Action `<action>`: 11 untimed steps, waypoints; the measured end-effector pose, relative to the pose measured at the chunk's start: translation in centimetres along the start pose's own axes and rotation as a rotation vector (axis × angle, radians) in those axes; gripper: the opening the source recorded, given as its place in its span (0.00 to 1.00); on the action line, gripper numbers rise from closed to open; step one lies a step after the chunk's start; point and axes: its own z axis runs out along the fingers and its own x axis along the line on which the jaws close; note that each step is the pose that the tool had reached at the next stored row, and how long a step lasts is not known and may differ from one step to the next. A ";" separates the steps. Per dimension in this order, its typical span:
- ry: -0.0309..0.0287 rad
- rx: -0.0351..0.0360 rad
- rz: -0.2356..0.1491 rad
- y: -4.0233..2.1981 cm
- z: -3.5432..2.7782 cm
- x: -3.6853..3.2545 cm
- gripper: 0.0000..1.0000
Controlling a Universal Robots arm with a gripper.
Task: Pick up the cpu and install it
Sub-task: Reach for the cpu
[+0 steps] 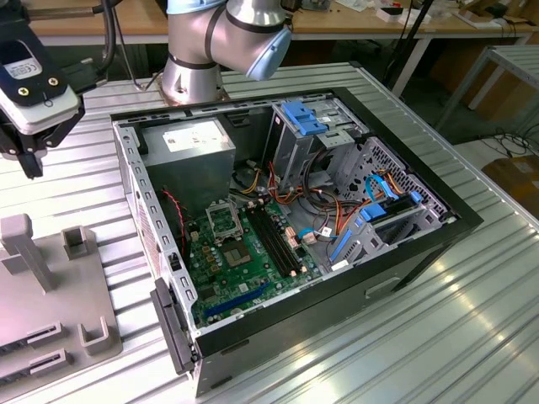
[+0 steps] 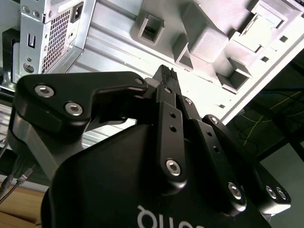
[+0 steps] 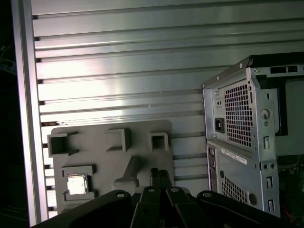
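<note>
Firstly, hand: black, fingertips drawn together with nothing between them, as seen in both wrist views. It hung above the counter at the exterior view's left, clear of every part.
Cpu: silver-topped square, seated flat in a square recess of the grey fixture tray in the first wrist view, apart from the hand.
Computer case: open, lying on its side on the ribbed metal counter, just beside the tray.
Socket: framed, on the green motherboard; possibly unfilled, too small to be sure.
Power-supply box: grey, inside the case near the arm's base.
</note>
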 end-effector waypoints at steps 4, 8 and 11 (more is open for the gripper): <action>-0.0001 0.0000 0.000 -0.01 0.01 0.15 0.11; 0.0000 0.0000 0.000 -0.02 0.01 0.29 0.11; 0.0000 0.0000 0.000 -0.03 0.01 0.41 0.11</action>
